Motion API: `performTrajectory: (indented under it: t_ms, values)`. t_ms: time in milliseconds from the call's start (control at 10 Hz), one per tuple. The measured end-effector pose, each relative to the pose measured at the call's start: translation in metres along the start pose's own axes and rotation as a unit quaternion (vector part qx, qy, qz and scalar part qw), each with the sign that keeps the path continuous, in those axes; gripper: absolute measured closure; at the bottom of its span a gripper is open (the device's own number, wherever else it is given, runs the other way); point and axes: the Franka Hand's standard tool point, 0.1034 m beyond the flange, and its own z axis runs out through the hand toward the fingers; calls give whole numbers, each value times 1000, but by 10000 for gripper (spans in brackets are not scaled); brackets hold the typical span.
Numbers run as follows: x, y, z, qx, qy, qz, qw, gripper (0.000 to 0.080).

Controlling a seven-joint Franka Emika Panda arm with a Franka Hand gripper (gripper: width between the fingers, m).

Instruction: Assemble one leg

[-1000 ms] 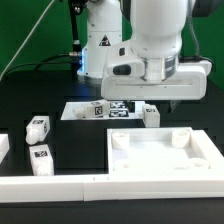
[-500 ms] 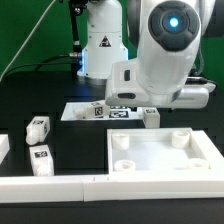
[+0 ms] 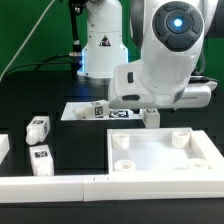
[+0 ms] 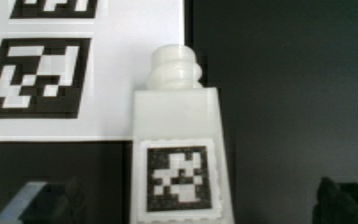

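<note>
The arm point(image 3: 165, 60) has swung round above the leg point(image 4: 179, 130), which lies on the tabletop point(image 4: 291, 80) at the marker board's point(image 4: 87, 100) edge. Fingers point(image 4: 28, 200) stand apart astride it; descending off-centre could knock it askew.

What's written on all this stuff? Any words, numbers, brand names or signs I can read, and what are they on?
No words, numbers or brand names can be read.
Leg: square black-and-white tag, a pattern, not writing.
Marker board: several such tags, patterns only.
Legs at the exterior view's left: tags too small to make out.
Arm base: small dark mark, too blurred to read.
</note>
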Motion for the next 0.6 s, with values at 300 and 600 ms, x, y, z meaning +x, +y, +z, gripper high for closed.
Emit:
performTrajectory:
  t_ms: [300,600]
  values:
    - [1,2,9,-2,-82,21,996,151]
    - [6,2,8,-2,-82,21,996,151]
